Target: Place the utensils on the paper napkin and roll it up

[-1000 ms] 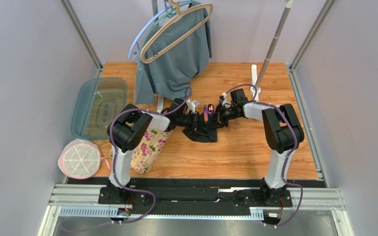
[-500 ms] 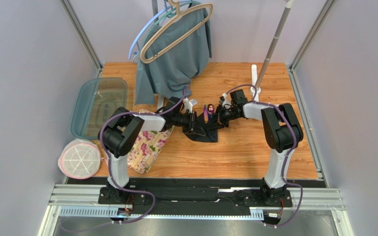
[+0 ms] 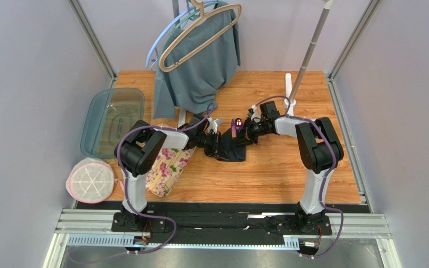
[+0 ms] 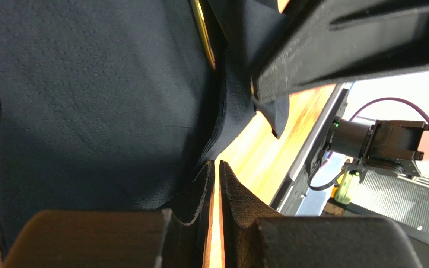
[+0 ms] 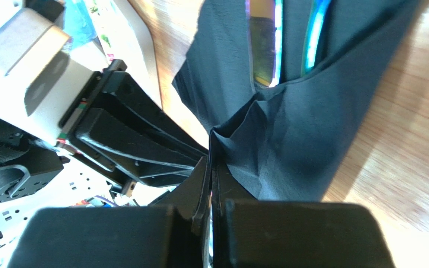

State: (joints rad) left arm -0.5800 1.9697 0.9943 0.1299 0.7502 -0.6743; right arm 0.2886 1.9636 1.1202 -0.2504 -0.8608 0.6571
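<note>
right gripper point(image 5: 210, 170) pinches the paper napkin point(image 5: 295, 139) folded over utensils point(image 5: 262, 50).

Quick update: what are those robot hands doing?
Right gripper shut on paper napkin. Left gripper nearly closed at its edge, grip unclear. Utensils inside fold. Nothing blocking.

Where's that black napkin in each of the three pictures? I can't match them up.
Top external: the black napkin lies crumpled mid-table.
Left wrist: it fills the left and middle of the picture.
Right wrist: it spreads from top centre down to the middle.
Shared landmark: the wooden table beneath it.
</note>
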